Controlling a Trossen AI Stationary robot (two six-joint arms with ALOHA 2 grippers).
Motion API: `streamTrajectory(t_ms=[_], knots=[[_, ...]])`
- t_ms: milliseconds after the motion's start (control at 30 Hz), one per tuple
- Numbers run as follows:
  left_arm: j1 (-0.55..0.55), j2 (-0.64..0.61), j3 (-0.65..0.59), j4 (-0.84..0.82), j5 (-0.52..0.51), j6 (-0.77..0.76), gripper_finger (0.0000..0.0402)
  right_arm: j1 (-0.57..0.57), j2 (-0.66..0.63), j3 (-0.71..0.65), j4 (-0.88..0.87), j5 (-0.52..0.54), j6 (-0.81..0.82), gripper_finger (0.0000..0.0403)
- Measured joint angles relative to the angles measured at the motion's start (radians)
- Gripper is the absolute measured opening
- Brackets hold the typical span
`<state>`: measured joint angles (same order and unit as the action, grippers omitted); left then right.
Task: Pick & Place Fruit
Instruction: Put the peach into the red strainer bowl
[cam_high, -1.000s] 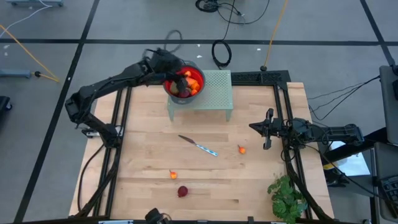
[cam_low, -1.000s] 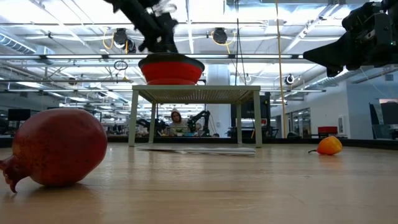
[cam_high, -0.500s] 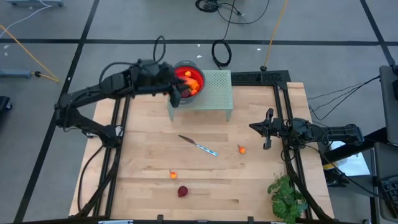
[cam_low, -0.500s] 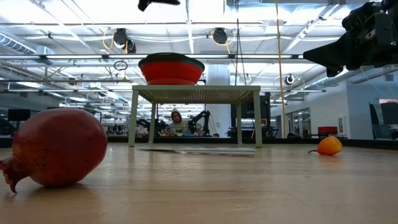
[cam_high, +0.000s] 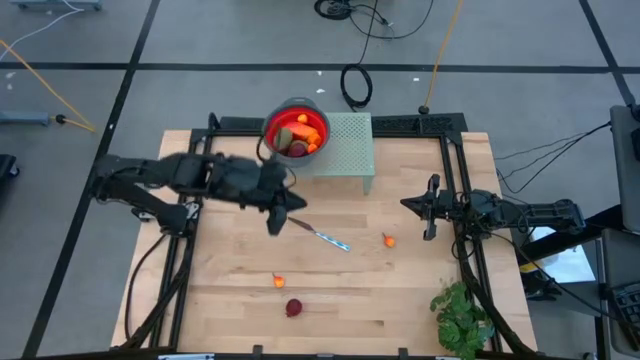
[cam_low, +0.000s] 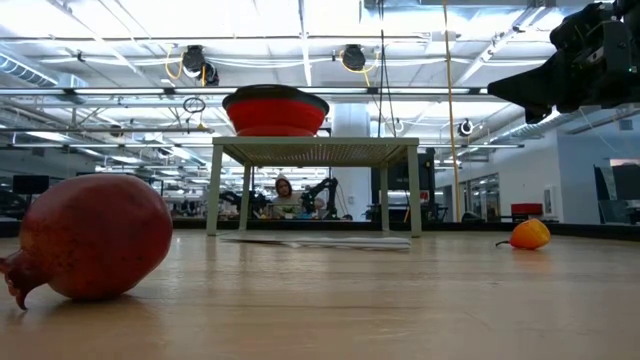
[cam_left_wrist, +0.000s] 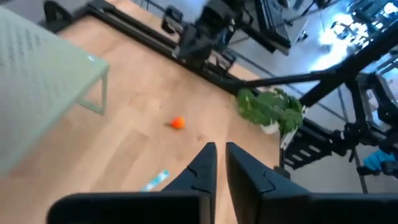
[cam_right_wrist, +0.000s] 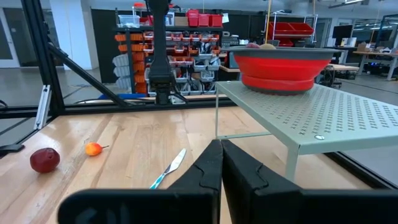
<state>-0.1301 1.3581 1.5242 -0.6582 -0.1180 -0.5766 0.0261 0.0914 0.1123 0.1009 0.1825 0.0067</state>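
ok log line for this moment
left tool: shut, empty, near knife | right tool: shut, idle | bowl: holds fruit | loose fruit: three

The bowl (cam_high: 295, 130) is bright red with a grey rim, holding orange, dark red and olive fruit. It sits on a pale green perforated stand (cam_high: 340, 145). Near the stand lies a silver knife (cam_high: 320, 235) with a blue-tinted handle.

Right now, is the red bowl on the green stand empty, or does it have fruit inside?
It has fruit inside. Seen from above, the red bowl on the green stand holds orange pieces, a dark red one and an olive-brown one.
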Motion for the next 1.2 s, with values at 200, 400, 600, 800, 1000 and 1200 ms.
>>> streamTrajectory(t_ms=[200, 400, 600, 800, 1000, 1200], knots=[[-0.126, 0.025, -0.001, -0.015, -0.105, -0.120, 0.0003, 0.000, 0.000, 0.000, 0.000, 0.000, 0.000, 0.0000], [-0.201, 0.071, 0.000, -0.046, -0.173, -0.330, 0.0008, 0.000, 0.000, 0.000, -0.001, -0.001, 0.000, 0.0000], [-0.240, 0.121, 0.000, -0.091, -0.178, -0.524, 0.0008, 0.000, 0.000, 0.000, -0.008, -0.001, 0.000, 0.0000], [-0.256, 0.181, -0.001, -0.133, -0.179, -0.678, 0.0003, 0.000, 0.000, 0.000, -0.008, -0.001, 0.000, 0.0000], [-0.273, 0.242, -0.001, -0.177, -0.151, -0.836, 0.0011, 0.000, 0.000, 0.000, -0.012, 0.000, 0.000, 0.0000], [-0.302, 0.306, -0.001, -0.193, -0.087, -0.988, 0.0002, 0.000, 0.001, 0.000, -0.036, -0.001, 0.000, 0.0000]])
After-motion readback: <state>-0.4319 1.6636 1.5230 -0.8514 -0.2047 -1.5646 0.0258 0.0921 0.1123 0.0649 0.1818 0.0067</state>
